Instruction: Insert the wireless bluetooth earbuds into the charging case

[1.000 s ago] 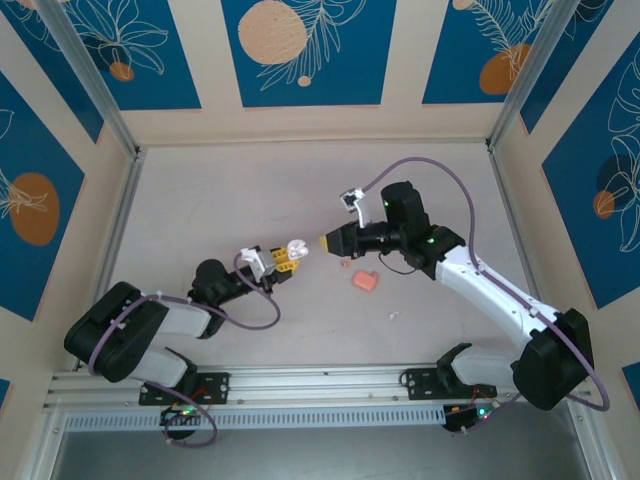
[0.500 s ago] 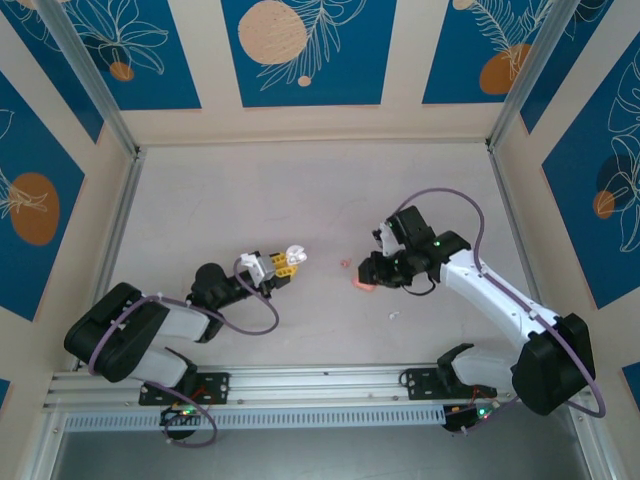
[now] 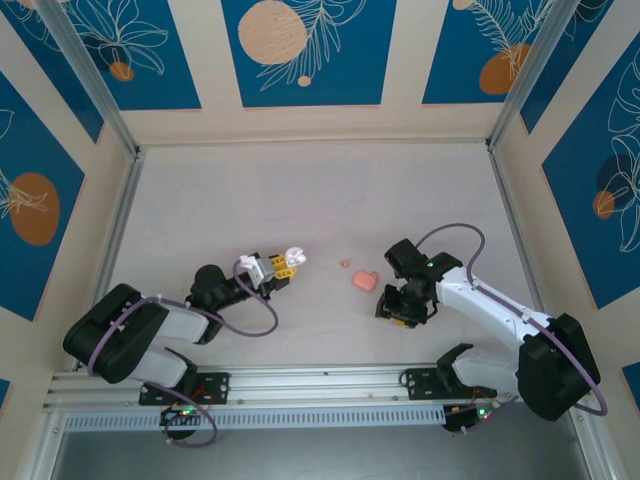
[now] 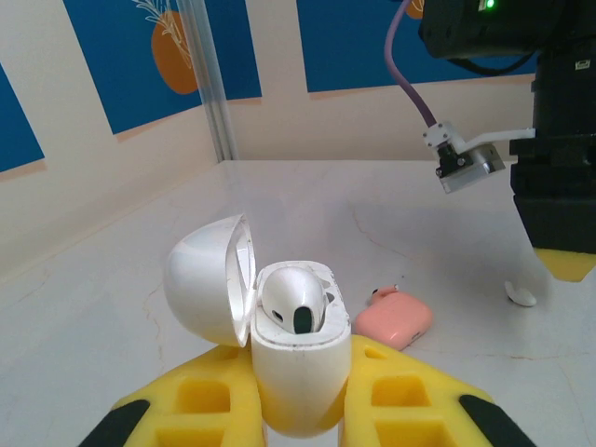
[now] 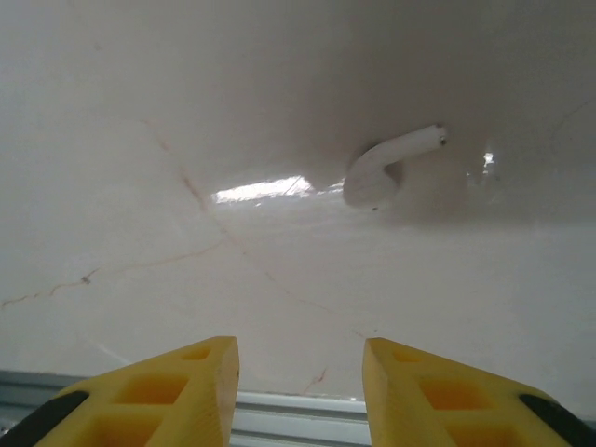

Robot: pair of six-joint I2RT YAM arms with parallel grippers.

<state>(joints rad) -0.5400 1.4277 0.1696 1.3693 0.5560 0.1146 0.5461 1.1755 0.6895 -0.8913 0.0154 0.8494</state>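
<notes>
Ahead of right fingers, white earbud

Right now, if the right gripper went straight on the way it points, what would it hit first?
The right gripper would probably meet the bare table first. The loose white earbud lies just beyond, slightly right of its line, though depth is hard to judge.

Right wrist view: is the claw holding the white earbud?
No, the white earbud lies on the table, untouched, beyond the open right claw.
</notes>
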